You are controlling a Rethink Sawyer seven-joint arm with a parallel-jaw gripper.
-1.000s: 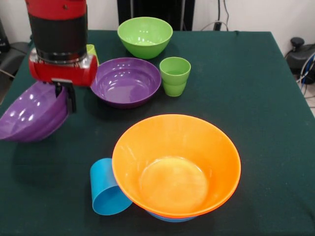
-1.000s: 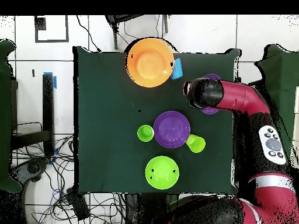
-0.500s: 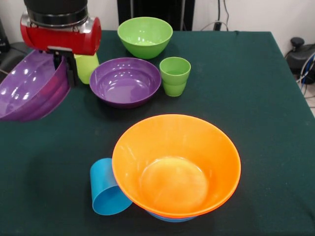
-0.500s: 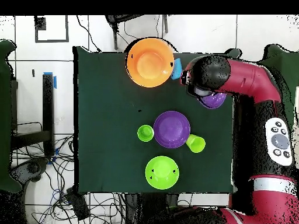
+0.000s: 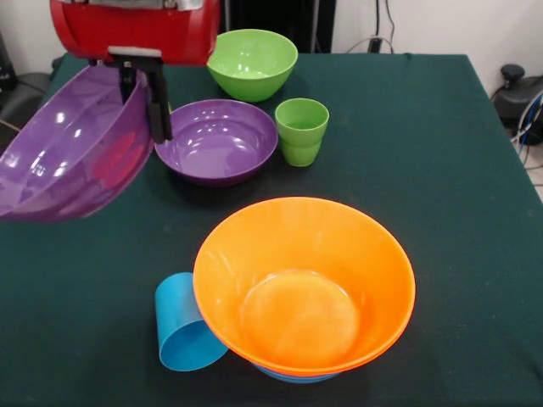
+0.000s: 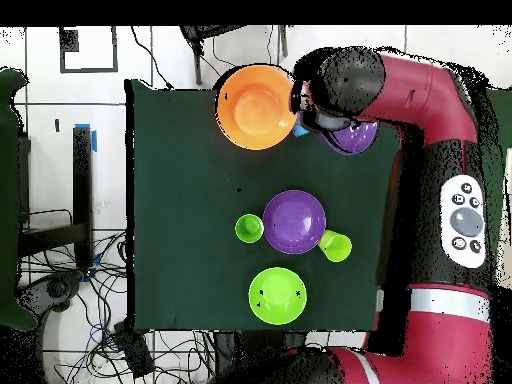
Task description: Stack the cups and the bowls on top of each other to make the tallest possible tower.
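Note:
My gripper (image 5: 142,103) is shut on the rim of a wide purple bowl (image 5: 72,157), which hangs tilted above the table's left side. In the overhead view this held bowl (image 6: 354,138) shows beside the arm's head. The tower is a big orange bowl (image 5: 304,284) sitting in a blue bowl (image 5: 293,376), and it stands apart from the gripper. A sky blue cup (image 5: 182,326) lies on its side against it. On the cloth stand a second purple bowl (image 5: 216,140), a ridged green cup (image 5: 301,130) and a green bowl (image 5: 250,61). A yellow-green cup (image 6: 336,245) shows only from overhead.
The dark green tablecloth (image 5: 458,170) covers the whole table, and its far right holds nothing. The red arm (image 6: 440,110) reaches along the table's right edge in the overhead view. Cables lie on the floor (image 6: 70,300) around the table.
The gripper has risen with the purple bowl and carried it toward the orange bowl. The bowl now hangs higher and nearer to the camera in the front view. Everything on the table stayed put.

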